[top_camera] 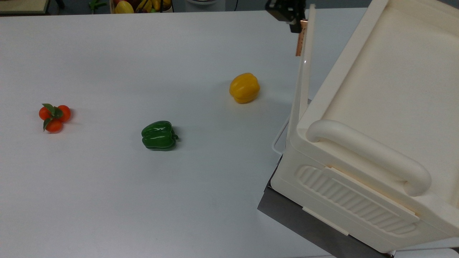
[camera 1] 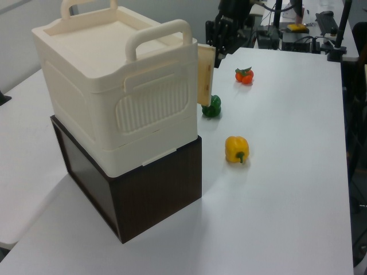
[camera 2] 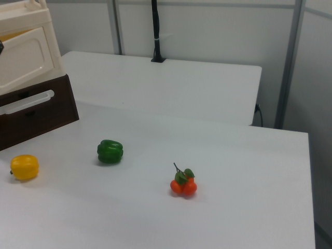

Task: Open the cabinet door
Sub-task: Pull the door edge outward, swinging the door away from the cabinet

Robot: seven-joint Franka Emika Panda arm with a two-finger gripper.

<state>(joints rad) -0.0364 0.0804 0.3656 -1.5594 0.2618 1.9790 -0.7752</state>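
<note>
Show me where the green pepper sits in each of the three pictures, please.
Top view: green pepper left of centre, between the tomatoes and the yellow pepper.
Left view: upper middle, partly behind the cabinet door.
Right view: left of centre.
Shared landmark: the yellow pepper, its neighbour in all three.

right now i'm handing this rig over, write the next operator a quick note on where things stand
Gripper: at the copper handle strip on the free edge of the cabinet door; its fingers seem shut on the strip.
Door: swung partly out from the cream cabinet, hinged at the corner near the rounded handle bar.
Done: door unlatched and part open.
Left: keep swinging it wider. The yellow pepper sits on the table on the side the door opens toward, so watch clearance.
</note>
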